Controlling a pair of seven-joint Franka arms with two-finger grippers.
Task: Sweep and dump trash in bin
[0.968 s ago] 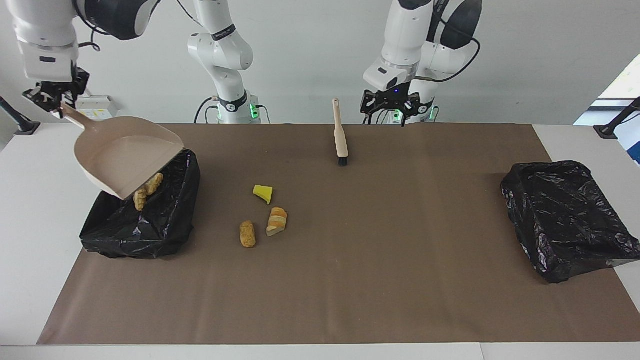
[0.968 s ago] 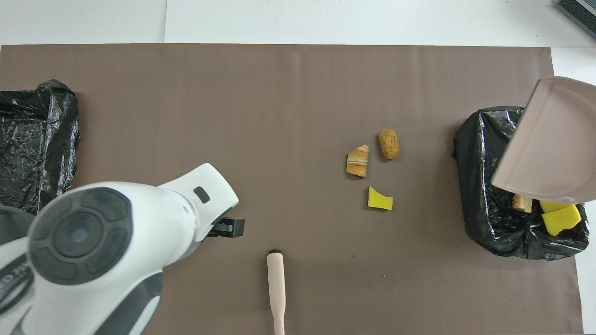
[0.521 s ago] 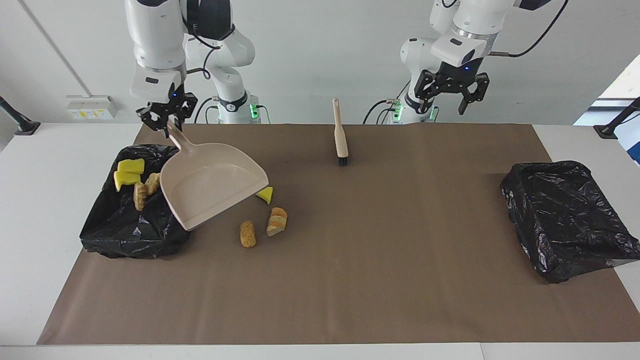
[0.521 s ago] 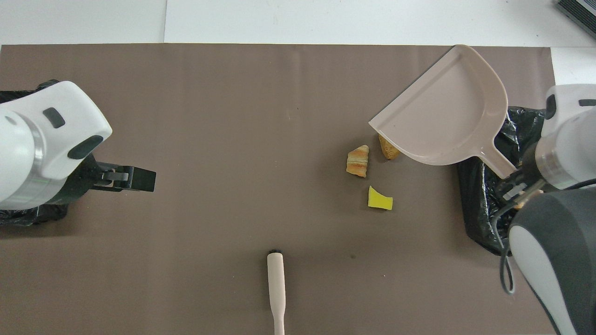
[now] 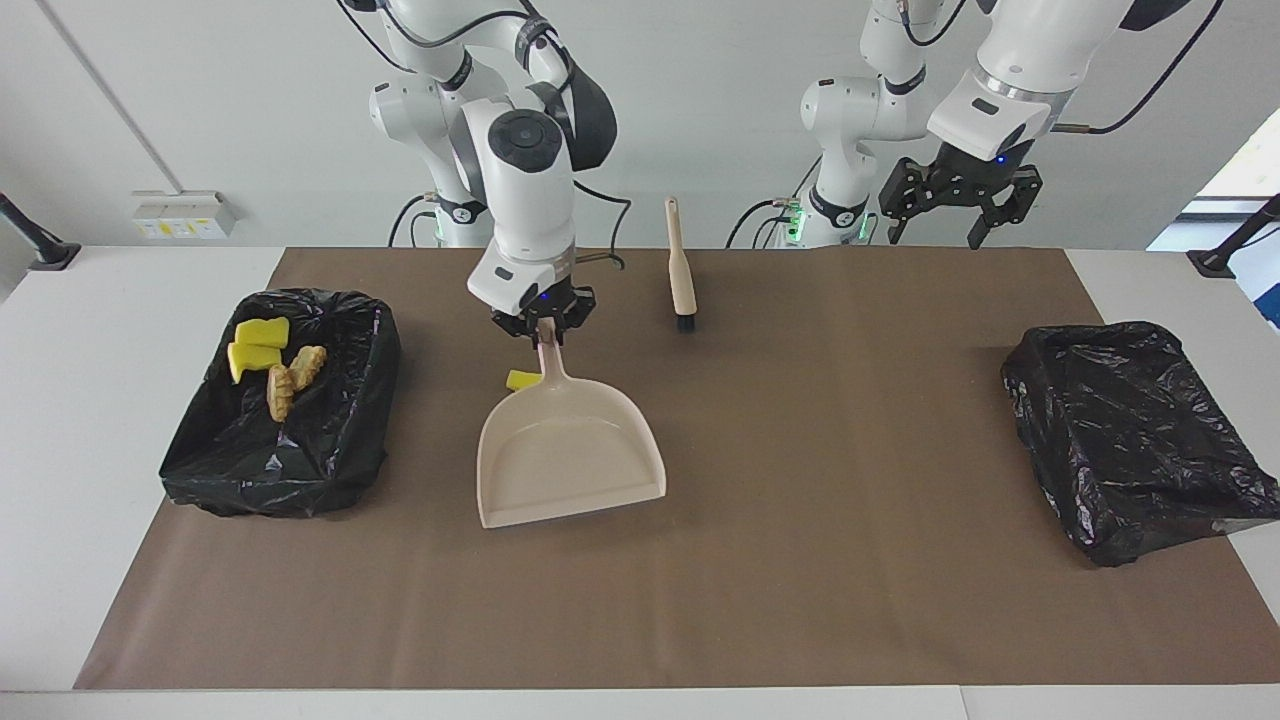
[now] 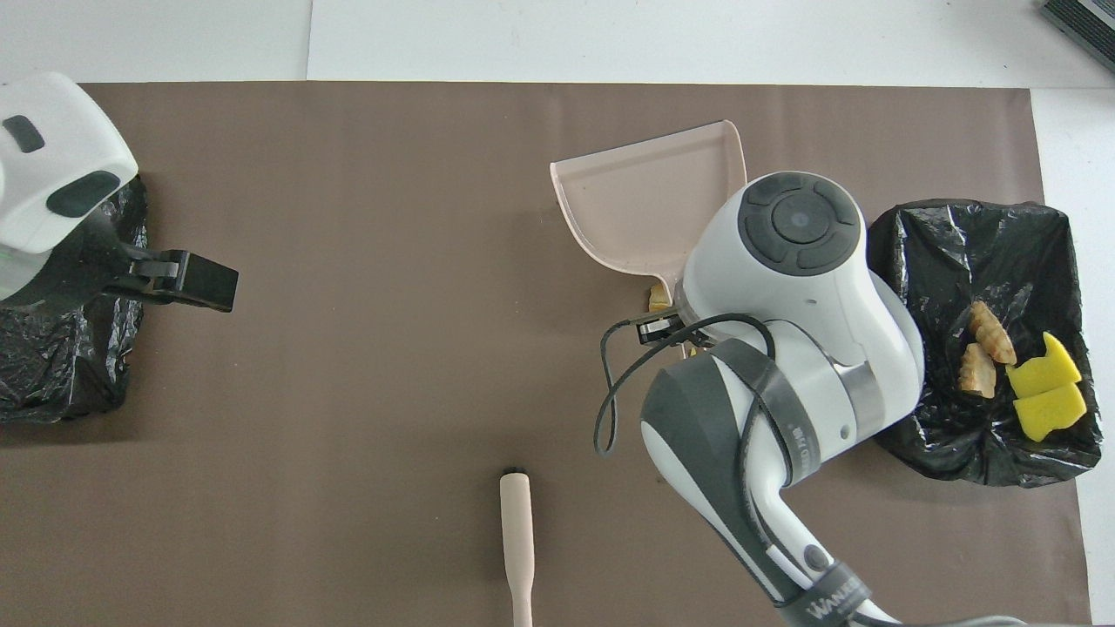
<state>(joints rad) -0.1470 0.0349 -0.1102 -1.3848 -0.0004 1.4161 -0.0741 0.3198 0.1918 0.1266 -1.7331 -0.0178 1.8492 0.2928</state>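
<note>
My right gripper (image 5: 541,328) is shut on the handle of the beige dustpan (image 5: 570,462), which hangs low over the middle of the mat with its mouth pointing away from the robots. The pan covers the loose trash. Only a yellow sponge wedge (image 5: 521,380) beside the handle and a sliver of an orange-striped piece (image 6: 657,300) still show. The black-lined bin (image 5: 300,298) at the right arm's end holds two yellow sponges (image 5: 256,345) and two croissant-like pieces (image 5: 295,375). My left gripper (image 5: 935,235) hangs open and empty.
The beige-handled brush (image 5: 681,265) lies on the mat near the robots, bristles pointing away from them. A second black-lined bin (image 5: 1130,440) stands at the left arm's end, under the left gripper in the overhead view. The brown mat (image 5: 800,560) covers the table.
The right arm swung the dustpan away from the bin to the middle of the mat, over the loose scraps. The left arm rose and moved toward its own end of the table.
</note>
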